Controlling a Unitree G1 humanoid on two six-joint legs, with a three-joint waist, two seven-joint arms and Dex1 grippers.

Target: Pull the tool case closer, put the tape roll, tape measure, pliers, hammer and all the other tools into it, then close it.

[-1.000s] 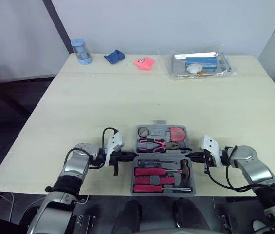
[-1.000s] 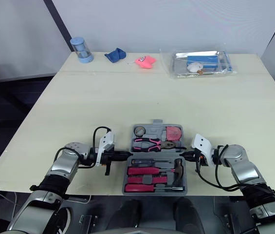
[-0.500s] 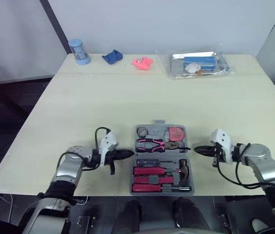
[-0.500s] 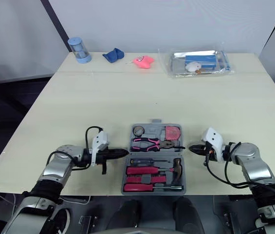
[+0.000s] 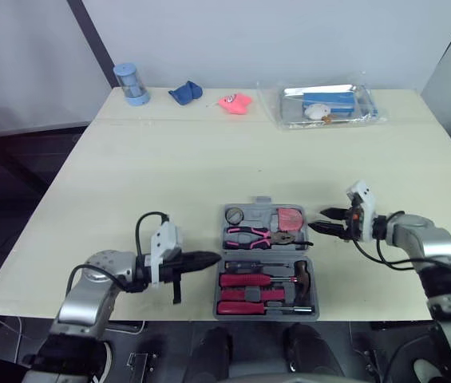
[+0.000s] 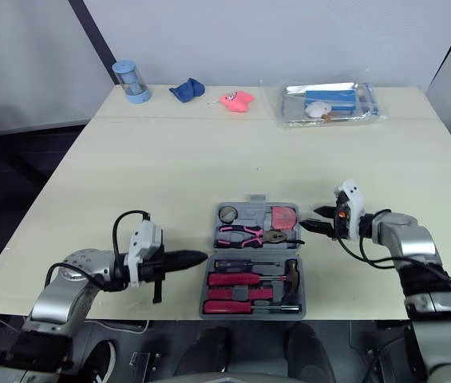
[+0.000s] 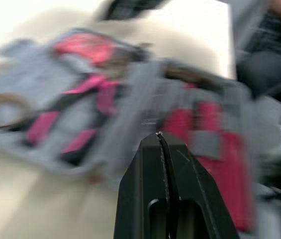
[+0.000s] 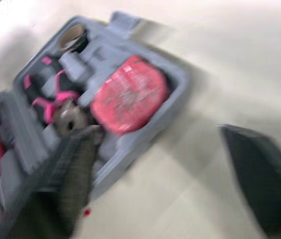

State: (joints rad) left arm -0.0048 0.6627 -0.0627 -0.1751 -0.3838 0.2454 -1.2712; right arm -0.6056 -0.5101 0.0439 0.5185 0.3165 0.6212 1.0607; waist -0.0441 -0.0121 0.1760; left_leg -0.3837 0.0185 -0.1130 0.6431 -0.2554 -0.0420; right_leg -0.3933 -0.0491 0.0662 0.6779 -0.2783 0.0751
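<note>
The grey tool case (image 5: 265, 259) lies open near the table's front edge. Its far half holds a tape roll (image 5: 235, 215), pink pliers (image 5: 249, 234) and a red tape measure (image 5: 291, 218). The near half holds red-handled screwdrivers (image 5: 253, 281) and a hammer (image 5: 303, 275). My left gripper (image 5: 213, 258) is shut and empty, pointing at the case's left side a short way off. My right gripper (image 5: 322, 223) is open, its tips just right of the far half by the tape measure (image 8: 129, 94). One blurred finger (image 8: 65, 184) shows wide of the other.
At the table's far edge stand a blue cylinder (image 5: 130, 83), a blue cloth (image 5: 185, 92), a pink object (image 5: 235, 102) and a clear bag with a tray (image 5: 325, 105). The table's front edge (image 5: 169, 317) runs just below the case.
My right gripper has opened and moved from the case's hinge line up beside the far half. The left gripper has drawn back left, away from the case. The case has not moved.
</note>
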